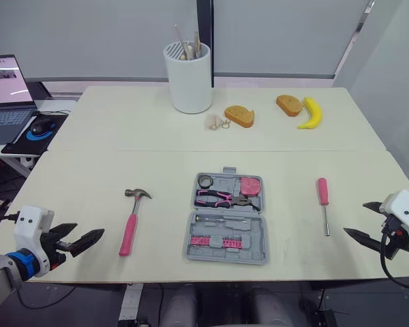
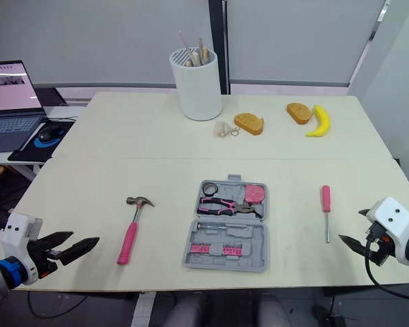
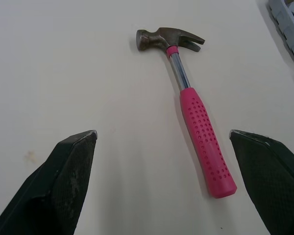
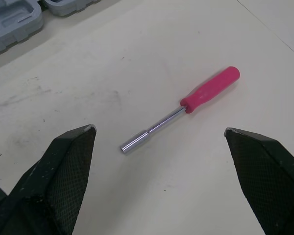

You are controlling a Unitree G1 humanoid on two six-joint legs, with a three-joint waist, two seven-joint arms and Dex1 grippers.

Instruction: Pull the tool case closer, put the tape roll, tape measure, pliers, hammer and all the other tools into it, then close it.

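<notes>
While my left gripper (image 1: 87,234) gapes wide with the hammer (image 1: 129,230) just ahead of it, my right gripper (image 1: 355,218), equally wide, faces the screwdriver (image 1: 323,201); the open tool case (image 1: 226,238) lies between them.

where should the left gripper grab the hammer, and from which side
Probably the pink handle, around its middle, coming straight down from above. The hammer lies flat on the table with its head away from the robot, so only the handle's two long sides are free. The left gripper is nearest, jaws open; turn them across the handle's width.
</notes>
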